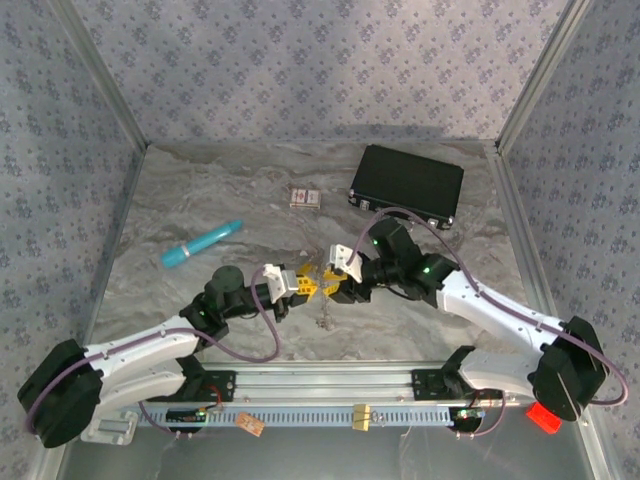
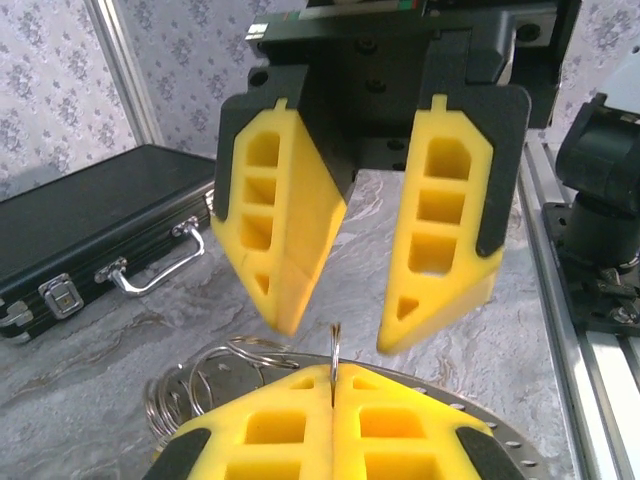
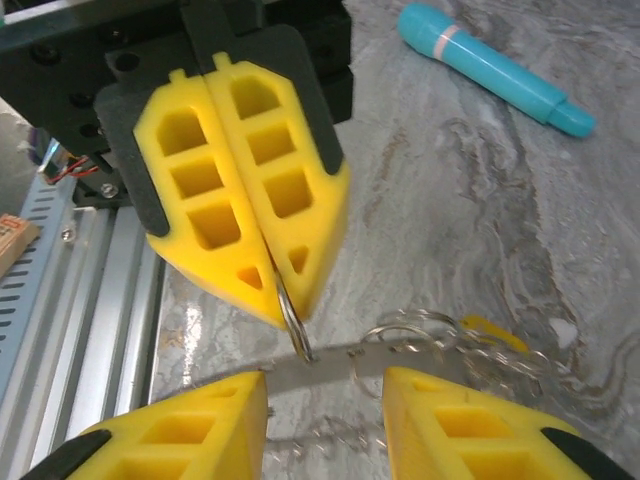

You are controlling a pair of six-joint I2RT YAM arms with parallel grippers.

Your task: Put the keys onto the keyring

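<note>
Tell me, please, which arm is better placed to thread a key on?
Right, probably. The left gripper is shut on the keyring, holding it steady, while the right gripper faces it with jaws open, free to work the keys.

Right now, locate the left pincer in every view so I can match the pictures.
Top external: left pincer at centre, facing the right pincer.
Left wrist: bottom centre, shut on the thin silver keyring.
Right wrist: upper left, pointing down.
Shared landmark: the grey marbled table.
</note>
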